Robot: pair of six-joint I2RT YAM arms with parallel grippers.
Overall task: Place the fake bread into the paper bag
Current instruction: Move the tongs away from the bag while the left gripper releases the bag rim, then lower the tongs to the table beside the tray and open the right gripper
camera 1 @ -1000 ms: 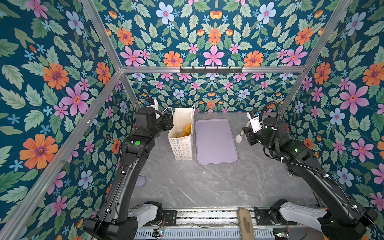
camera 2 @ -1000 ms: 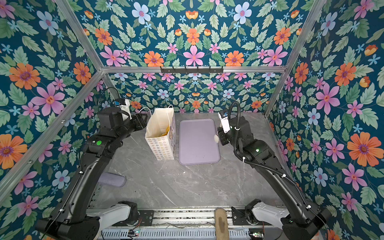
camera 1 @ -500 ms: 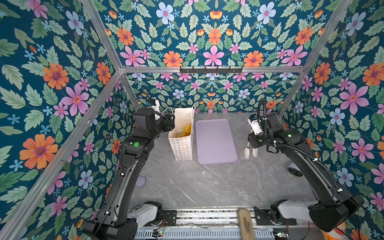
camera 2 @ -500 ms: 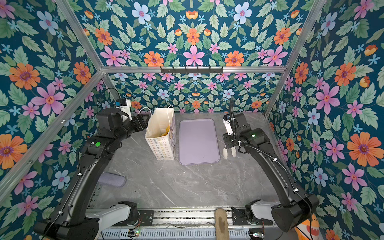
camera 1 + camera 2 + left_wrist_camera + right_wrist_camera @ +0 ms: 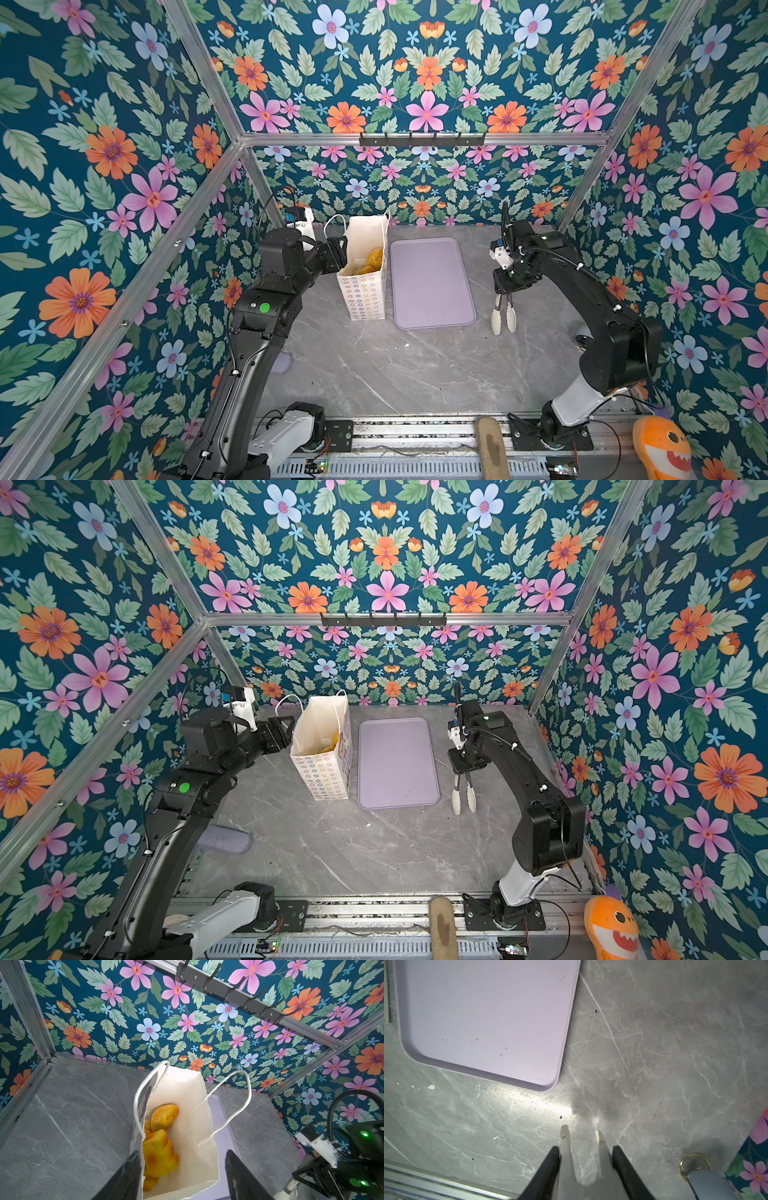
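The paper bag [image 5: 361,291] [image 5: 322,771] stands upright left of the tray, white with rows of coloured rings and its mouth open. Several pieces of fake bread [image 5: 372,259] lie inside; the left wrist view shows a seeded roll [image 5: 164,1114] and a ridged loaf [image 5: 160,1153]. My left gripper [image 5: 338,255] [image 5: 182,1153] is open at the bag's left rim: one jaw is against the outer wall, the other clear of the paper. My right gripper [image 5: 505,291] [image 5: 585,1148] is shut on white tongs [image 5: 503,316] [image 5: 565,1140]. They point down at bare table right of the tray, tips apart and empty.
A lilac tray [image 5: 432,282] [image 5: 483,1012] lies bare between bag and right arm. A lilac roll [image 5: 224,839] lies under the left arm. A gold-ringed object [image 5: 694,1162] sits near the right wall. A hook rail [image 5: 422,139] runs along the back wall.
My right arm has swung back from the tray's far end toward the front, and the tongs now hang low beside the tray's near right corner. The left jaws have spread wider.
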